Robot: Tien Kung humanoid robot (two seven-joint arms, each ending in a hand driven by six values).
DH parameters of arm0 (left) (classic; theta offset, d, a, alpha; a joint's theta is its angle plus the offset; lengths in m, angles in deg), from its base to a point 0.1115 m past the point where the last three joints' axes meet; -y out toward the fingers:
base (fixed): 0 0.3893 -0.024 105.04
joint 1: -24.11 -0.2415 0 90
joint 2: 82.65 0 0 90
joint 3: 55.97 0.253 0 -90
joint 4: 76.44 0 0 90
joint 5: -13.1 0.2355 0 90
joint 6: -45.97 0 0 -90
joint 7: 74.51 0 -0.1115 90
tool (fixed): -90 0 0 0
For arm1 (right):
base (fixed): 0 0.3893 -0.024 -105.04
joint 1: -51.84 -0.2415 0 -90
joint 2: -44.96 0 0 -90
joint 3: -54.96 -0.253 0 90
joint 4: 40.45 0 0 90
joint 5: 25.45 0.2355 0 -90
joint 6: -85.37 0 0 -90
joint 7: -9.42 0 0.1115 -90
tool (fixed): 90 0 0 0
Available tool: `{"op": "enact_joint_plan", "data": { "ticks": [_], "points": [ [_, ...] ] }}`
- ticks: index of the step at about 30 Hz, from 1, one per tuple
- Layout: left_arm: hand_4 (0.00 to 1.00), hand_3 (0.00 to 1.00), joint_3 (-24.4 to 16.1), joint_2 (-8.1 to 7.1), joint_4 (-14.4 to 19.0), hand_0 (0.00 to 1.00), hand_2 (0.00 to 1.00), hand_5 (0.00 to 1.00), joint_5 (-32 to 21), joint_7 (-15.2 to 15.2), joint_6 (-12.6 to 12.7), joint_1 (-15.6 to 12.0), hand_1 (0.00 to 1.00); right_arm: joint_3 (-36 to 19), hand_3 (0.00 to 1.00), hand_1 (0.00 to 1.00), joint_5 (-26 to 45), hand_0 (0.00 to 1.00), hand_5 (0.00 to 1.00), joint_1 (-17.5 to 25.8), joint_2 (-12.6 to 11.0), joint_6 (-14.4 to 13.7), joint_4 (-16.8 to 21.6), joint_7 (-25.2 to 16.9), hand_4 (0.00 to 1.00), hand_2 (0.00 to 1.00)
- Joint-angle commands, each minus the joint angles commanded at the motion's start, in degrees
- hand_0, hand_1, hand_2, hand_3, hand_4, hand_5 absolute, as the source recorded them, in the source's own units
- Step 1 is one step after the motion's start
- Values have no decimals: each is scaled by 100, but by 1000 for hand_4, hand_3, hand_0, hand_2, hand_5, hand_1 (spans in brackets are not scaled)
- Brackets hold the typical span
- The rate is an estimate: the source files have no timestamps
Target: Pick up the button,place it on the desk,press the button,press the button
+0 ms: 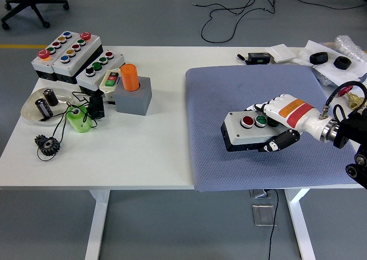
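Note:
A grey button box (pixel 245 129) with a red and a green button on top and a black base sits low over the blue-grey mat (pixel 229 94), near its front middle. My right hand (pixel 274 125) grips the box's right end, white fingers over the top and a black thumb under the front. I cannot tell whether the box rests on the mat or hangs just above it. My left hand is out of view.
Several other button boxes (pixel 69 54), a grey block with an orange cylinder (pixel 132 88), a white dish (pixel 40 106), a green part (pixel 79 119) and a black gear (pixel 47 144) lie on the table's left. Papers and black parts (pixel 327 58) lie at the back right.

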Motion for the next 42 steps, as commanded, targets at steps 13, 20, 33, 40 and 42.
{"op": "enact_joint_plan", "data": {
  "ticks": [13,20,33,40,42],
  "points": [
    [283,469,23,-3,5,601,481,975,-17,-7,-6,5,516,77,419,82,-309,165,154,5,204,128,-387,192,591,236],
    [282,469,65,2,5,601,481,976,-32,-15,-9,-10,515,6,514,170,-772,196,160,52,232,129,-449,446,735,364],
    [282,469,145,6,1,600,481,975,-78,-18,1,-43,516,-63,837,503,-1000,425,117,118,161,288,-425,507,890,701],
    [283,470,222,3,6,601,481,976,-109,-26,-3,-68,519,-128,986,765,-708,819,22,220,115,259,-360,272,976,885],
    [283,469,235,1,7,601,481,978,-106,-27,-2,-63,518,-150,998,851,-640,889,16,234,84,277,-312,300,981,974]
  ]
}}
